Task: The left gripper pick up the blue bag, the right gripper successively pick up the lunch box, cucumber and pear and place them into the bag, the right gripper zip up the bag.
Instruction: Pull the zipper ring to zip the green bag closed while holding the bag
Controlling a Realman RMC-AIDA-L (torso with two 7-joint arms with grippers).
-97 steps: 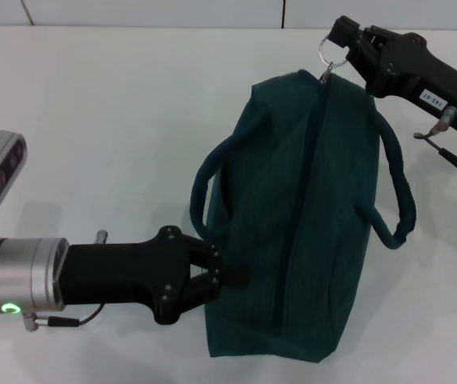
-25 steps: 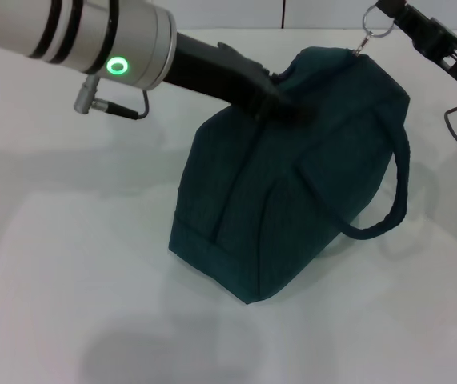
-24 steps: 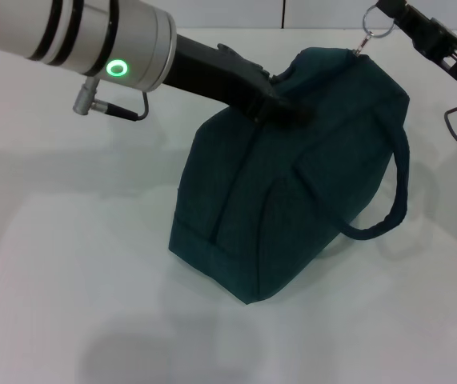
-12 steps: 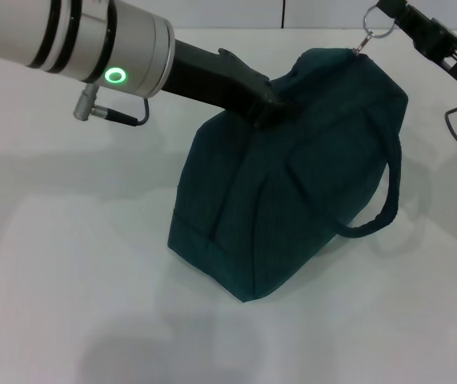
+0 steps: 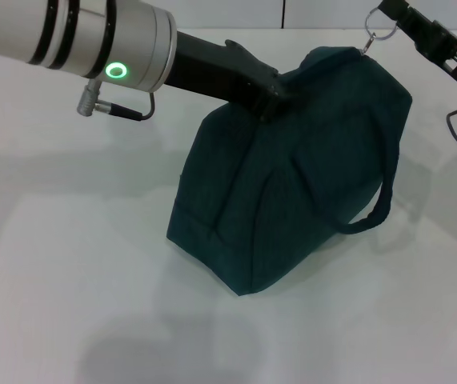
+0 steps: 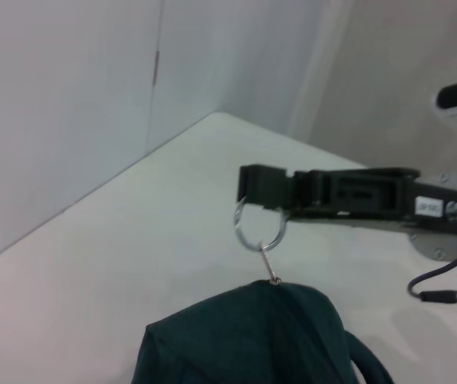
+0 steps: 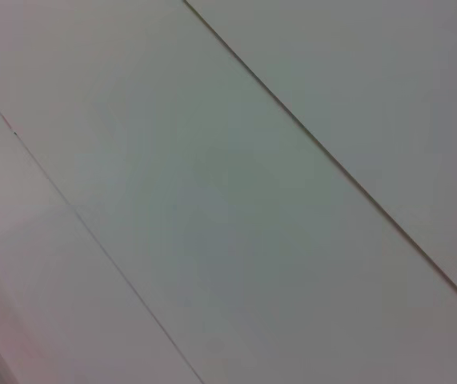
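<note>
Bag [image 5: 292,184] rests tilted on the tabletop [image 5: 68,264], near corner down. My left gripper [image 5: 274,98] pinches its upper fabric, fingers closed, propping it. Far right, right gripper [image 5: 384,10] fingers clamp the ring pull [image 5: 378,26], zipper taut.

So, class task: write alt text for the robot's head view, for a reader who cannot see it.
A blue bag stands tilted on a white table, held up at its top by two robot arms. The left gripper grips the fabric near the top, while the right gripper holds the silver ring pull at the bag's far upper corner. One strap handle hangs loose.
</note>
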